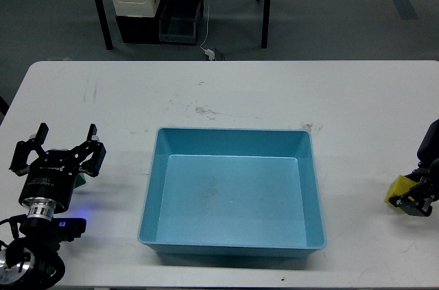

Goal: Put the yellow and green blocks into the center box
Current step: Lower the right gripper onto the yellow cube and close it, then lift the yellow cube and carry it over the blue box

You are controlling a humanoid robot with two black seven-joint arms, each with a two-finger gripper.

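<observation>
The left gripper (60,146) sits near the table's left edge with its fingers spread wide, holding nothing. Just behind its right finger a small patch of dark green (81,179) shows on the table (240,91); this is probably the green block, but most of it is hidden by the gripper, so its exact position cannot be told.

The right gripper (416,202) is at the table's right edge, only partly in view and dark. It sits against the yellow block (398,189), but whether its fingers are closed on the block or merely beside it cannot be told.

The box (233,245), a shallow light-blue tray, lies in the middle of the table toward the front edge, well apart from both blocks, and it looks empty. Neither block appears to be placed yet.

Risks, as a judgement: the open left fingers may nudge the half-hidden green block rather than straddle it, pushing it toward the left edge. The yellow block lies near the right edge, so a poor grip could knock it off the table. Either arm carrying low could catch the box's rim and shift it. A release over the sloped wall could bounce a block out.
</observation>
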